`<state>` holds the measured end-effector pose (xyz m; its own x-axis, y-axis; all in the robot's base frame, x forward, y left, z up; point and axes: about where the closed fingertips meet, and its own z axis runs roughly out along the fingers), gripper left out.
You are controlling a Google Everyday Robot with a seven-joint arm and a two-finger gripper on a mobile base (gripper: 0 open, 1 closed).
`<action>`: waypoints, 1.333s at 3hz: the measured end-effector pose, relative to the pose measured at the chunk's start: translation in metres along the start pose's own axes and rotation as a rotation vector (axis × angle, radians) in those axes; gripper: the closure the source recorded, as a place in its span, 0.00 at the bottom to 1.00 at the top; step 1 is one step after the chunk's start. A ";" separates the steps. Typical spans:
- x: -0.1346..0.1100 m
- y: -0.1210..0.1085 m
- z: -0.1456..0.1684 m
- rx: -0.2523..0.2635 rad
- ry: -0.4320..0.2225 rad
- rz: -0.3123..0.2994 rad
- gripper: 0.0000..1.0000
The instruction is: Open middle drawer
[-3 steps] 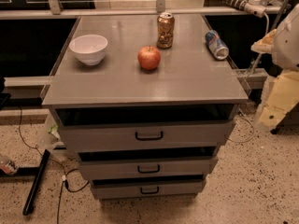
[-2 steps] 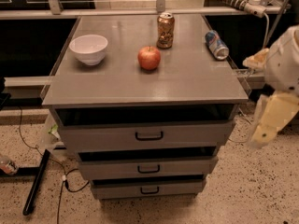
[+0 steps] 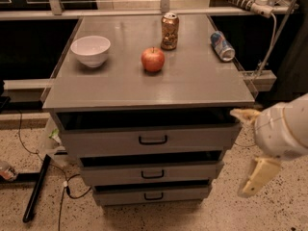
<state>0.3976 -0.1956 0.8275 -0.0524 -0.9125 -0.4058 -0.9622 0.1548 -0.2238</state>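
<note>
The grey cabinet has three flat-fronted drawers stacked under its top. The middle drawer has a small black loop handle and a dark gap above its front. The top drawer sits above it and the bottom drawer below. My gripper is to the right of the cabinet, level with the top and middle drawers. It is open, with one cream finger up by the cabinet's right corner and the other hanging lower. It touches no handle and holds nothing.
On the cabinet top stand a white bowl, a red apple and an upright can; a second can lies on its side. A black pole and cables lie on the floor at left.
My arm has come down and toward the left, from beside the cabinet top to beside the drawer fronts. The drawers and the things on top have not moved.
</note>
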 end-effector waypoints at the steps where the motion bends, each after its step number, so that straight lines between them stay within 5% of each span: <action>1: 0.023 0.014 0.052 -0.006 -0.057 -0.015 0.00; 2: 0.023 0.015 0.053 -0.007 -0.058 -0.015 0.00; 4: 0.054 0.029 0.132 -0.044 -0.147 0.065 0.00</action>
<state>0.4024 -0.1907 0.6820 -0.0789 -0.8355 -0.5438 -0.9691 0.1923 -0.1548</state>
